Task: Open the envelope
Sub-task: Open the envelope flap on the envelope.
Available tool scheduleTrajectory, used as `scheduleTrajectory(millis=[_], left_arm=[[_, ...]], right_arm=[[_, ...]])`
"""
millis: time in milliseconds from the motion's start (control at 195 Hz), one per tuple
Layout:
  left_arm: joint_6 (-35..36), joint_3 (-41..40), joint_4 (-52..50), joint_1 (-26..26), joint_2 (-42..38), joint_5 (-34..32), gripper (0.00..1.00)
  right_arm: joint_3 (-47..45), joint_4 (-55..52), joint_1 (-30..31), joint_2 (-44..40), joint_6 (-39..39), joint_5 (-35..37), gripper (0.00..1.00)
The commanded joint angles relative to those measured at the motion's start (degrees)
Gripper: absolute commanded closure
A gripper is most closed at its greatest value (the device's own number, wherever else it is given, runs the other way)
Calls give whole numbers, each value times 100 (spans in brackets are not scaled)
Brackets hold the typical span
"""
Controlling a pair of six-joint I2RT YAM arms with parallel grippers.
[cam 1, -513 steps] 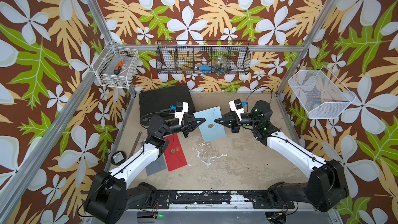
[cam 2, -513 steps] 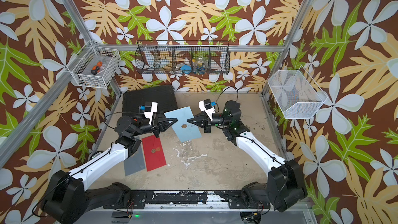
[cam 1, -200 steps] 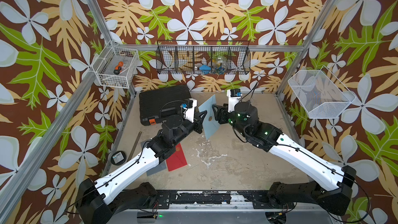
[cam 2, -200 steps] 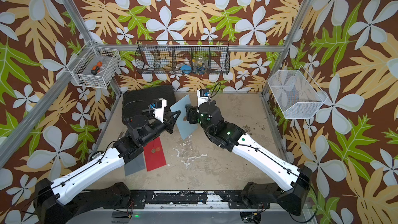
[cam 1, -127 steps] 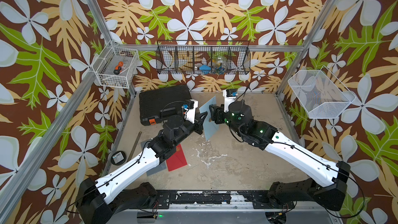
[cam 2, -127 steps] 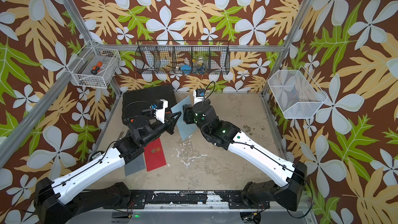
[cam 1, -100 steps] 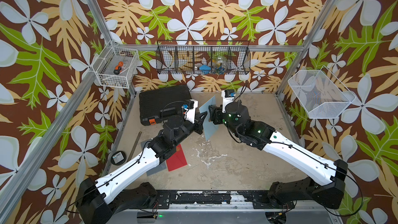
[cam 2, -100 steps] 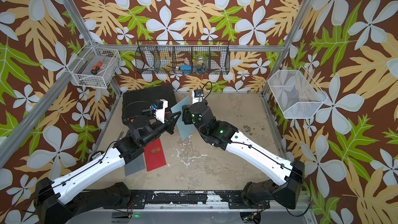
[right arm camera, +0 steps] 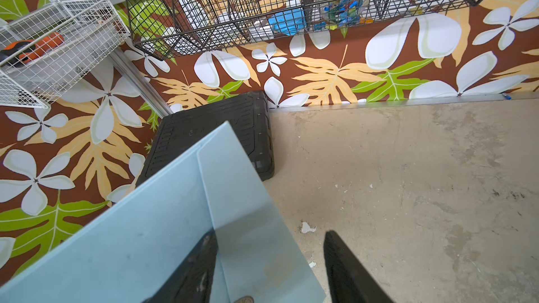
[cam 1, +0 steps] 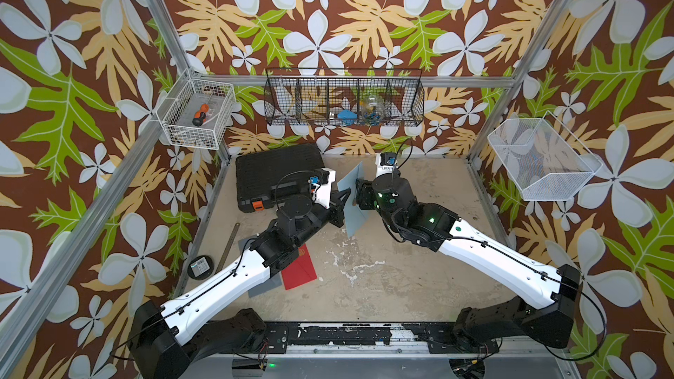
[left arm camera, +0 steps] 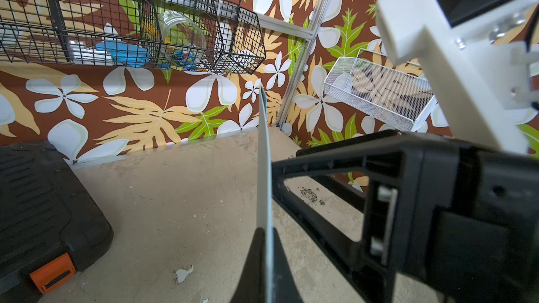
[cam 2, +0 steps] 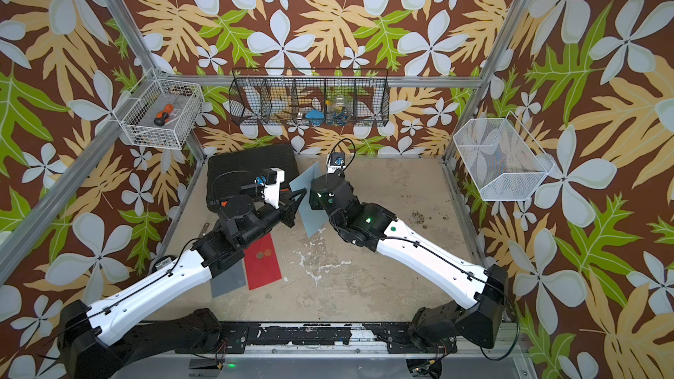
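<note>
Black case [cam 1: 277,176] lay just behind left gripper [cam 1: 345,196]. Red envelope [cam 1: 299,267] and grey sheet [cam 2: 227,278] lay flat on table [cam 1: 401,278], partly under left arm. Nothing blocked blue envelope [cam 1: 353,200]. It was pale blue, thin, flap fold showing in right wrist view [right arm camera: 221,199]. It stood on edge, lifted, long side running from back wall toward front. Left gripper pinched it tight. Right gripper [right arm camera: 269,269] was spread apart, one finger [right arm camera: 195,269] against paper.

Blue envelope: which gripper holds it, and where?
The left gripper pinches the blue envelope at its edge; the right gripper is open beside it.
</note>
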Motion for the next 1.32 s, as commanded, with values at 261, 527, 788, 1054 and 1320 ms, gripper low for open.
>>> scheduleTrajectory(millis=[261,527,788,1054,1320], left_arm=[[191,-8,64,-29,9,52,100],[246,62,71,-30,48,49,100],[180,126,49,-29,96,-30,100],[69,158,-41,-22,149,-149,100],[57,102,-50,-28,99,-160,100]], right_arm=[[109,-49,1,18,75,-65,39],[-12,65,7,-146,92,-82,38],[66,-29,0,-227,190,-174,36],[581,-608,-264,-79,629,-937,36],[811,-945,-345,254,673,-1318,34]])
